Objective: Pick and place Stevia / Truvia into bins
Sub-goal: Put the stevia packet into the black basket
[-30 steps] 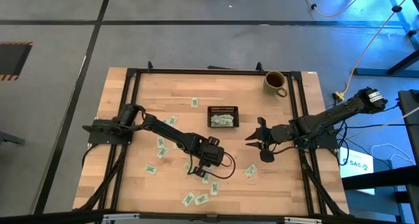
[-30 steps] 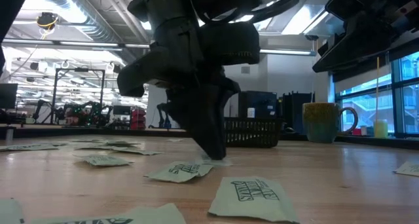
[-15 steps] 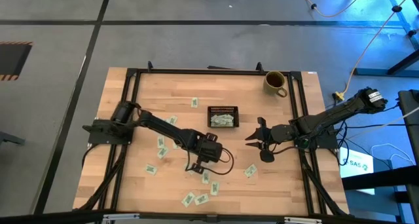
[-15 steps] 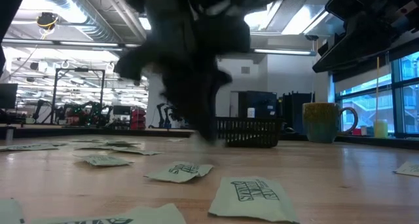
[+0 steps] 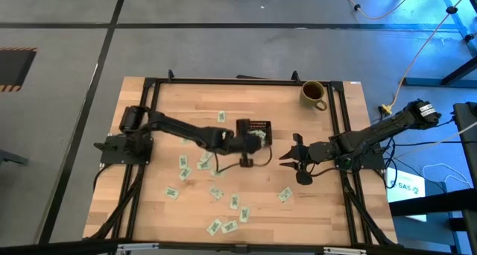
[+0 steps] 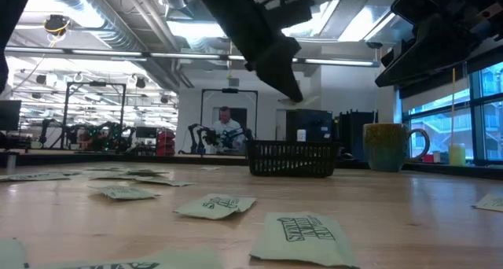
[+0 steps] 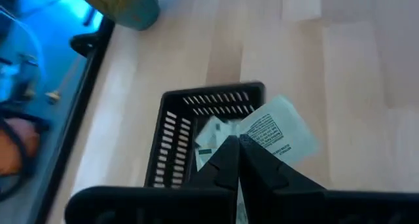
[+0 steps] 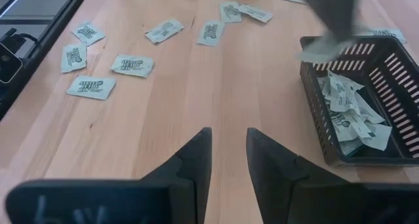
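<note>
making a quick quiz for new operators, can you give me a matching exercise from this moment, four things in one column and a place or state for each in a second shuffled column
Things
1. left gripper
2. right gripper
3. black tray
4. olive-yellow mug

Places or states
A. near the table's far right corner
B. open and empty, hanging to the right of the tray
C. pinching one sweetener packet above the tray
D. already holds several packets

Pairs: 1-C, 2-B, 3-D, 4-A
</note>
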Action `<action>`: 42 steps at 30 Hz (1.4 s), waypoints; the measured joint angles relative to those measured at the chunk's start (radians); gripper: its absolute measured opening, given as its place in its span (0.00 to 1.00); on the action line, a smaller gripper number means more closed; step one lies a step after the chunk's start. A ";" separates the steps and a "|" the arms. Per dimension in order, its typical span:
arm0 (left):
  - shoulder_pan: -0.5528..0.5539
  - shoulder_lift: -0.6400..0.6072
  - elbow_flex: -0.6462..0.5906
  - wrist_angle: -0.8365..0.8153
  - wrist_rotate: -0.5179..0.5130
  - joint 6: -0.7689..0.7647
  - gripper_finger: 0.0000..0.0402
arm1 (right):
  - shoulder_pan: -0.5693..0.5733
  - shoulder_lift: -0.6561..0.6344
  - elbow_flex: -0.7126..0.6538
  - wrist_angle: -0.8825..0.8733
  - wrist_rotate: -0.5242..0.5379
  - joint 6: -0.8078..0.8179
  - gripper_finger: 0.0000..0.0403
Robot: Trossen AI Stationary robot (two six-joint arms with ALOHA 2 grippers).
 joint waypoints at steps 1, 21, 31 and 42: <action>0.018 0.001 0.000 0.011 0.029 -0.003 0.01 | 0.000 0.000 0.000 -0.001 0.000 0.000 0.25; 0.157 0.055 0.000 -0.023 0.149 -0.084 0.01 | 0.000 0.000 0.000 -0.009 0.000 0.000 0.25; 0.163 0.092 0.001 -0.018 0.148 -0.085 0.02 | 0.012 0.000 -0.001 0.048 -0.148 0.018 0.25; 0.163 0.089 0.001 -0.023 0.157 -0.083 0.15 | 0.138 0.056 0.000 0.064 -0.224 0.058 0.25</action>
